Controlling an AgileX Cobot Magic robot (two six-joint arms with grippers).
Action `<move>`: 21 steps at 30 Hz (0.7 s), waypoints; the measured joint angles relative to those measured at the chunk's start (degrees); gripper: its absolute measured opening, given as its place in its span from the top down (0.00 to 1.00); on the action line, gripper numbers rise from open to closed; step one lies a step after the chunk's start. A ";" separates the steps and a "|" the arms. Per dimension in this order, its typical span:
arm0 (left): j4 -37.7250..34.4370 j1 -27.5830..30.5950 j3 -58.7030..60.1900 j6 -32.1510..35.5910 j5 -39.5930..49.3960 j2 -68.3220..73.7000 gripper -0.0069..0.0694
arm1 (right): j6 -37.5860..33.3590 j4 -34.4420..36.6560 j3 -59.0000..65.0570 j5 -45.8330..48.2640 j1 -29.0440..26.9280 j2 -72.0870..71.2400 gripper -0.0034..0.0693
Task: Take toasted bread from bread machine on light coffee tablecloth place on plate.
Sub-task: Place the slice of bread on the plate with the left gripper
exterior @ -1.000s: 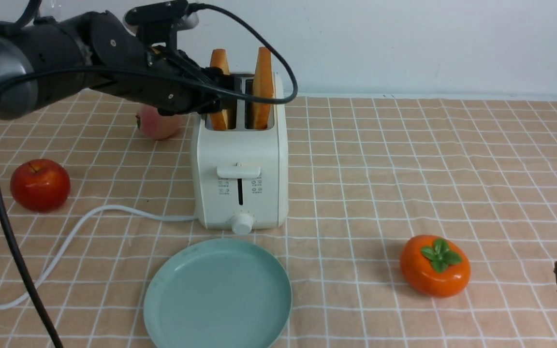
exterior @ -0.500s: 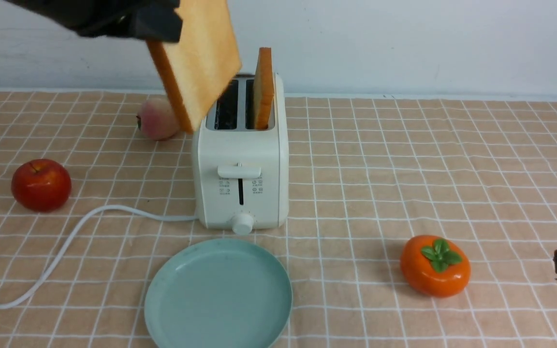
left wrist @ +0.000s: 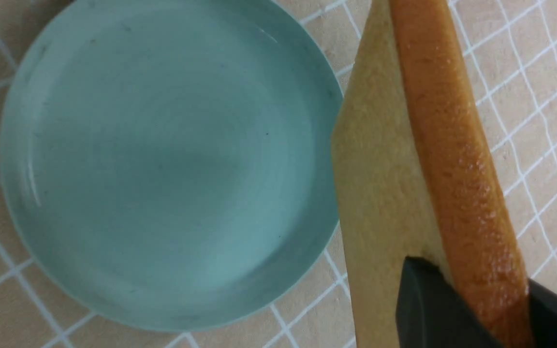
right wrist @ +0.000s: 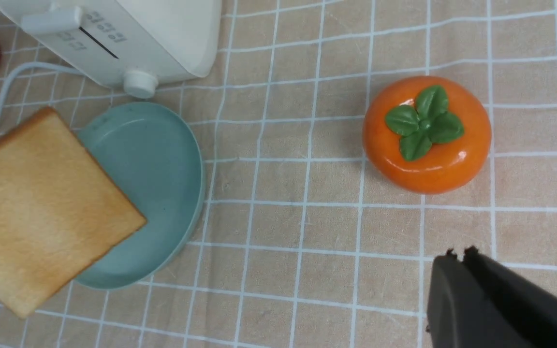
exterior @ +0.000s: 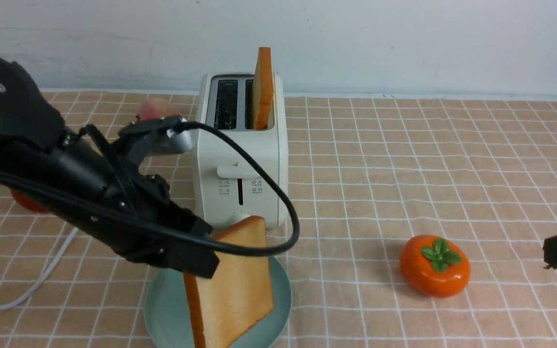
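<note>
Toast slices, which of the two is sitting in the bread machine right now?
The upright slice in the bread machine's right slot. The other slice hangs tilted over the plate, in the jaws of the left gripper.

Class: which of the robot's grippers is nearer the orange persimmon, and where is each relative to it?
Right. The right gripper sits a short gap right of the persimmon; the left gripper holds toast over the plate, far to the persimmon's left.

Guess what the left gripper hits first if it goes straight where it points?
Probably the plate. The left gripper angles down toward it, and the toasted bread it holds would touch first. The gap between them is hard to judge.
</note>
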 joint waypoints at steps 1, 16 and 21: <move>-1.04 0.00 0.54 0.58 -1.34 1.59 0.78 | 0.00 0.00 0.00 0.00 0.00 0.00 0.92; 3.21 0.00 0.70 0.00 -5.90 9.10 0.78 | 0.00 0.00 0.00 0.25 0.00 0.00 0.90; 7.03 0.00 0.70 -0.05 -5.78 9.14 0.63 | 0.00 0.00 0.00 0.25 0.00 0.00 0.90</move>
